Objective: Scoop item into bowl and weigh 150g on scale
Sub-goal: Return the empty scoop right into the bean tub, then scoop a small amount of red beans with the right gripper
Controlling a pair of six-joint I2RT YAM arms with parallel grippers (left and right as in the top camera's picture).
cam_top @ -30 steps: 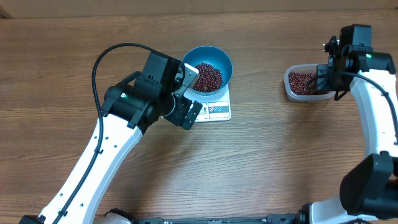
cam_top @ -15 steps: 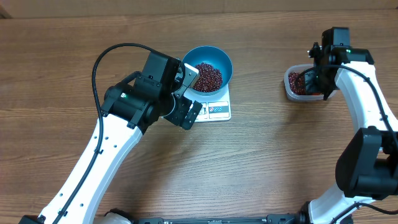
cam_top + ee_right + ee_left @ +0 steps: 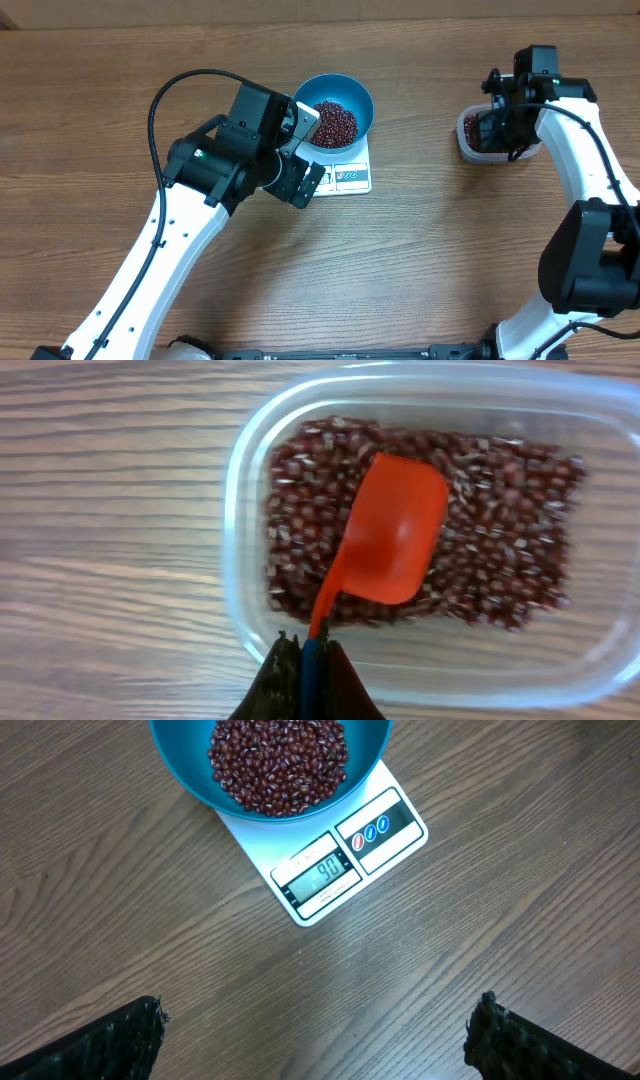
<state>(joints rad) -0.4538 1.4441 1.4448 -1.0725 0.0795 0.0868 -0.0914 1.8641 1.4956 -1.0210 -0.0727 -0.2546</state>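
Note:
The blue bowl stands on the white scale with a heap of dark red-brown beans in it. In the left wrist view the beans cover only part of the bowl's bottom and the scale display is lit. My left gripper hovers open by the scale's left edge, its jaws wide apart over bare wood. My right gripper is shut on the blue-tipped handle of an orange-red scoop. The scoop points down over more beans in a clear tub.
The clear tub sits at the right of the wooden table, my right gripper above it. The left arm crosses the table's left half from the near edge. A black cable loops above the left forearm.
My right gripper has swung left over the tub with the scoop. The left arm, bowl and scale have not moved.

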